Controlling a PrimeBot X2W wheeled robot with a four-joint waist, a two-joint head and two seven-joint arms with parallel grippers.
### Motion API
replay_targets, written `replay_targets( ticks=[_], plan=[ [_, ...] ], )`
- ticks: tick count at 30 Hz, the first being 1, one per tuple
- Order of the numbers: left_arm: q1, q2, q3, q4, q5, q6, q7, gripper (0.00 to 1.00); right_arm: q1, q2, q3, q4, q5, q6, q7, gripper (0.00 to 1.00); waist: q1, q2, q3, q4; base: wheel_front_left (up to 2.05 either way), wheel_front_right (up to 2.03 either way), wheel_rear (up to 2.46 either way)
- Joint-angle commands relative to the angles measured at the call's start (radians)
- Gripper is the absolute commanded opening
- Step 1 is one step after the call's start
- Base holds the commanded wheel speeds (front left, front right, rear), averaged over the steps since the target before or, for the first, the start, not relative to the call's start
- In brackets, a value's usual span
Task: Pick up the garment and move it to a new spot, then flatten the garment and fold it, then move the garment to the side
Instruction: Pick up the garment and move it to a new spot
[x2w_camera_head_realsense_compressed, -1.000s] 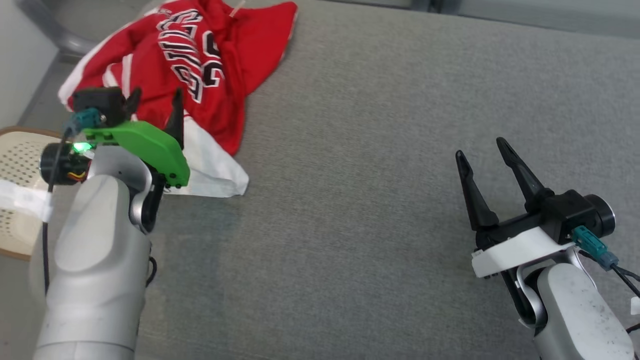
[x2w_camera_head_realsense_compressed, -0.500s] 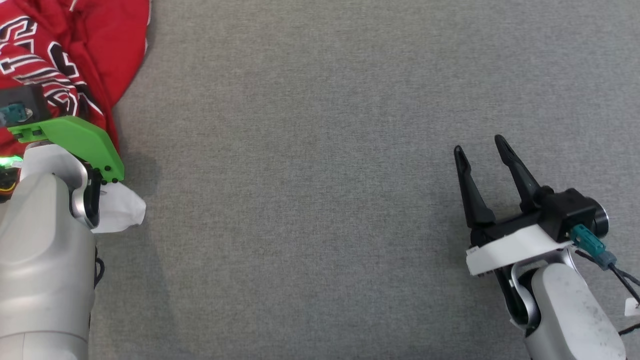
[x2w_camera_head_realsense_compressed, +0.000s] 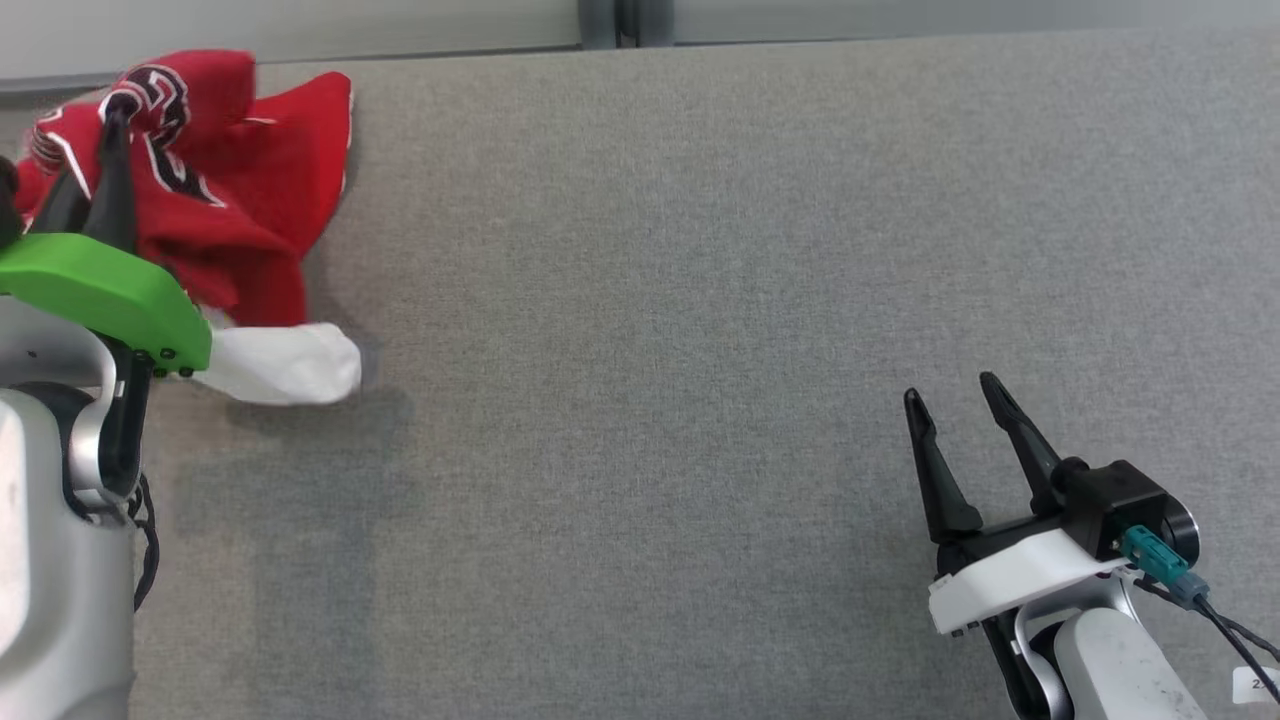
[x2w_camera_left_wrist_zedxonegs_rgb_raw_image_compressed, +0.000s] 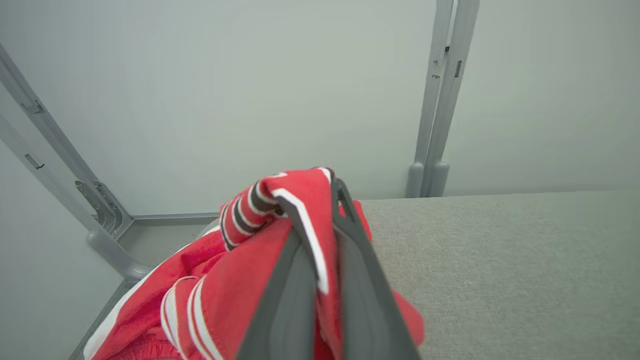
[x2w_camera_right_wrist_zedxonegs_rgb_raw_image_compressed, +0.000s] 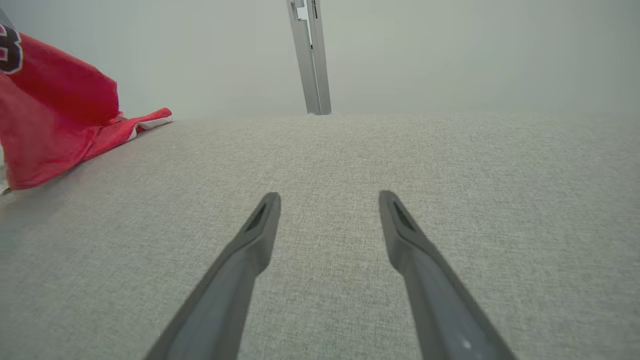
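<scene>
The garment (x2w_camera_head_realsense_compressed: 230, 200) is a red jersey with white trim and dark lettering, bunched at the far left of the grey table (x2w_camera_head_realsense_compressed: 700, 300). My left gripper (x2w_camera_head_realsense_compressed: 112, 112) is shut on a fold of it, lifting part of the cloth above the surface; a white part (x2w_camera_head_realsense_compressed: 285, 365) trails on the table. In the left wrist view the fingers pinch the red fabric (x2w_camera_left_wrist_zedxonegs_rgb_raw_image_compressed: 300, 200) near their tips (x2w_camera_left_wrist_zedxonegs_rgb_raw_image_compressed: 332, 187). My right gripper (x2w_camera_head_realsense_compressed: 950, 395) hovers open over bare table at the lower right, far from the jersey. The right wrist view shows the garment (x2w_camera_right_wrist_zedxonegs_rgb_raw_image_compressed: 55, 115) at far left, beyond the right gripper (x2w_camera_right_wrist_zedxonegs_rgb_raw_image_compressed: 327, 200).
The grey fabric-covered table stretches wide between the two arms. A pale wall with a metal upright (x2w_camera_head_realsense_compressed: 610, 20) runs along the table's far edge. In the left wrist view, a slanted grey frame bar (x2w_camera_left_wrist_zedxonegs_rgb_raw_image_compressed: 65, 170) stands off the table's left end.
My left gripper has shut on the garment and raised a fold of it. The head camera has shifted, so the whole scene sits differently. The right gripper stays open.
</scene>
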Motion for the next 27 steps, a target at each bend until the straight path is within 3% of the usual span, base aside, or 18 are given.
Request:
replay_targets(
  ticks=[1, 9, 15, 21, 27],
  plan=[
    [0.034, 0.008, -0.001, -0.092, -0.019, -0.004, 0.045, 0.0, 0.017, 0.004, 0.001, 0.002, 0.001, 0.0, -0.003, 1.0, 0.0, 0.0, -0.083, 0.019, 0.0, 0.0, 0.0],
    [0.11, -0.027, -0.078, -0.528, -0.111, -0.012, 0.264, 0.0, 0.03, 0.016, -0.003, 0.005, 0.006, 0.0, -0.003, 1.0, 0.0, 0.0, -0.133, -0.076, 0.0, 0.0, 0.0],
    [0.117, -0.075, -0.191, -0.67, -0.171, -0.024, 0.365, 0.0, 0.042, 0.023, -0.003, 0.01, 0.007, 0.0, -0.003, 1.0, 0.0, 0.0, -0.13, -0.172, 0.0, 0.0, 0.0],
    [0.109, -0.131, -0.273, -0.612, -0.226, -0.027, 0.411, 0.0, 0.023, 0.037, 0.003, 0.016, 0.023, 0.0, -0.003, 1.0, 0.0, 0.0, -0.102, -0.279, 0.0, 0.0, 0.0],
    [0.117, -0.169, -0.345, -0.331, -0.213, -0.045, 0.364, 0.0, 0.017, 0.047, 0.001, 0.033, 0.038, 0.0, -0.003, 1.0, 0.0, 0.0, -0.074, -0.36, 0.0, 0.0, 0.0]
  ],
)
